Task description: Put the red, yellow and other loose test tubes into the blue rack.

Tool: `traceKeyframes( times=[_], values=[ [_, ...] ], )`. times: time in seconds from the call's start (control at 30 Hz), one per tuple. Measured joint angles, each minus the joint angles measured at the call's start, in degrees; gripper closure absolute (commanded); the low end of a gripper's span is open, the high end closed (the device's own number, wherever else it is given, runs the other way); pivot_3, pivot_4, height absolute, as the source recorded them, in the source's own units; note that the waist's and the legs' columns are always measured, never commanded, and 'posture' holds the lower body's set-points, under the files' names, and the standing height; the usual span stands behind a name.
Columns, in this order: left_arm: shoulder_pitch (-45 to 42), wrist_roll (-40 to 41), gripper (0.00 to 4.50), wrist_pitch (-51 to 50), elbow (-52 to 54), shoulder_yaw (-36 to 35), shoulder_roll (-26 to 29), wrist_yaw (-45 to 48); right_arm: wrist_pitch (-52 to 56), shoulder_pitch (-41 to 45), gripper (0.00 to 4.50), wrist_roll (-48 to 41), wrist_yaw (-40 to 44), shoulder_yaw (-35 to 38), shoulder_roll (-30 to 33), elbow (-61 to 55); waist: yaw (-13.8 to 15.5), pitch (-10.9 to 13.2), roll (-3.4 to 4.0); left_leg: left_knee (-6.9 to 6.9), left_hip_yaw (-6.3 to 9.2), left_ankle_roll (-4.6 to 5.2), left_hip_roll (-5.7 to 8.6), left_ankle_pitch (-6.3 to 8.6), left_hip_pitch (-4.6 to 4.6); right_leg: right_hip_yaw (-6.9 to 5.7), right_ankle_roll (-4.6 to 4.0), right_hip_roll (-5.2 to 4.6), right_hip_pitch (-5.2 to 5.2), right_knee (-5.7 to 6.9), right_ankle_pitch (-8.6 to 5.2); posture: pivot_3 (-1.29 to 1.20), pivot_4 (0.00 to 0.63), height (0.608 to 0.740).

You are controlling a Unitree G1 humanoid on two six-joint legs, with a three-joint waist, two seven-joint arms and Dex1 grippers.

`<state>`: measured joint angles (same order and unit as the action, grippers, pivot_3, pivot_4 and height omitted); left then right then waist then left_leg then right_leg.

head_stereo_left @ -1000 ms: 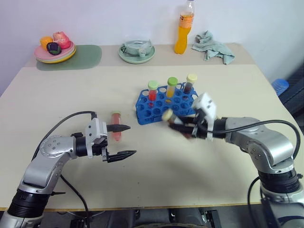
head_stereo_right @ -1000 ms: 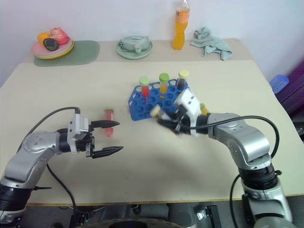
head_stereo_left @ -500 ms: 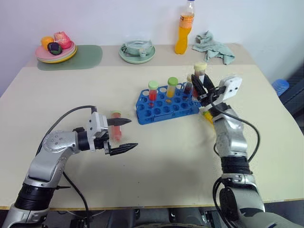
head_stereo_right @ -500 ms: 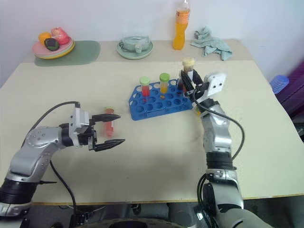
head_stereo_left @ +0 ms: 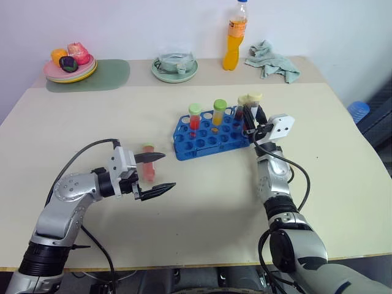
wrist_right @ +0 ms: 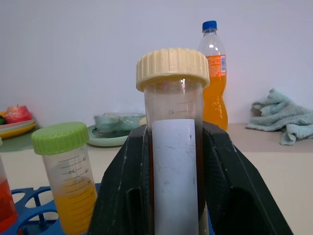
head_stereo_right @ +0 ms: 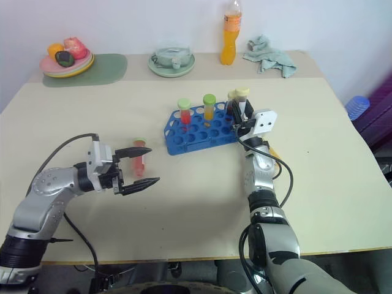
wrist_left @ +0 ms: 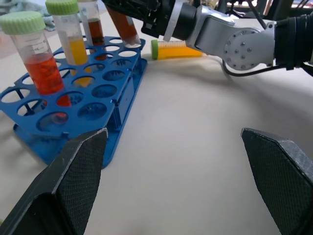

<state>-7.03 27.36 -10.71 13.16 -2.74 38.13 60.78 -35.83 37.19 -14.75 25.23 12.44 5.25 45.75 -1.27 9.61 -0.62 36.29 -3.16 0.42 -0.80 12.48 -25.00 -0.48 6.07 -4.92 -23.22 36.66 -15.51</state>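
Note:
The blue rack (head_stereo_left: 208, 136) stands mid-table with a red tube (head_stereo_left: 195, 117), a yellow tube (head_stereo_left: 219, 113) and a brown tube (wrist_left: 93, 27) upright in it. My right gripper (head_stereo_left: 253, 117) is shut on a cream-capped brown tube (wrist_right: 173, 147), held nearly upright over the rack's right end; I cannot tell if its tip is in a hole. A loose red tube (head_stereo_left: 149, 171) lies on the table by my left gripper (head_stereo_left: 165, 171), which hovers open and holds nothing. A loose green-capped yellow tube (wrist_left: 176, 49) lies beside the right arm.
Along the back edge stand an orange drink bottle (head_stereo_left: 236, 37), a crumpled green cloth (head_stereo_left: 274, 58), a green plate with a bowl (head_stereo_left: 175, 67) and a fruit plate (head_stereo_left: 70, 64) on a green mat. Bare tabletop spreads in front of the rack.
My right arm swung from low in front of the rack to its right end, turning the brown tube from level to nearly upright. The left gripper stayed put, open.

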Motion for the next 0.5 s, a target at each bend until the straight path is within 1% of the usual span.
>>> traceKeyframes(
  times=[0.1,0.2,0.33,0.43,0.5],
  values=[
    [0.0,0.0,0.00,0.0,-0.1,-0.8,0.2,0.1,-2.5,0.6,3.71,-0.2,0.0,0.6,-0.3,2.7,0.0,0.0,0.00,-0.04,-0.02,-0.02,-0.01,-0.01,0.25,0.02,-0.02,0.00,0.20,0.04,-0.01,0.00,0.150,0.740],
    [-0.1,0.0,0.00,0.0,-0.8,-0.8,0.2,0.4,-4.3,1.4,3.71,-1.5,0.3,1.9,-1.3,5.5,0.0,0.0,0.00,-0.14,-0.01,-0.03,-0.02,-0.01,0.69,0.02,-0.06,-0.01,0.62,-0.04,-0.04,0.00,0.150,0.740],
    [0.0,0.0,0.00,0.0,-1.0,-0.9,0.3,0.7,-7.2,2.4,3.71,-4.1,0.7,4.2,-3.3,8.5,-0.1,0.0,0.00,-0.14,0.00,-0.04,-0.04,0.00,0.72,0.03,-0.08,-0.10,0.64,-0.04,-0.05,0.00,0.150,0.740],
    [0.2,0.1,0.00,0.0,-1.0,-1.0,0.6,0.9,-9.4,2.6,3.71,-4.4,0.7,4.8,-4.1,9.8,-0.2,0.0,-0.04,-0.16,0.01,-0.05,-0.05,0.01,0.73,0.04,-0.11,-0.15,0.65,-0.04,-0.06,0.00,0.150,0.740],
    [0.3,0.2,0.00,-0.1,-1.0,-1.2,0.7,1.0,-10.3,2.6,3.71,-4.0,0.7,4.8,-4.3,10.4,-0.2,-0.1,-0.13,-0.19,0.05,-0.07,-0.05,0.01,0.77,0.08,-0.28,-0.19,0.69,-0.05,-0.15,0.00,0.150,0.740]
  ],
)
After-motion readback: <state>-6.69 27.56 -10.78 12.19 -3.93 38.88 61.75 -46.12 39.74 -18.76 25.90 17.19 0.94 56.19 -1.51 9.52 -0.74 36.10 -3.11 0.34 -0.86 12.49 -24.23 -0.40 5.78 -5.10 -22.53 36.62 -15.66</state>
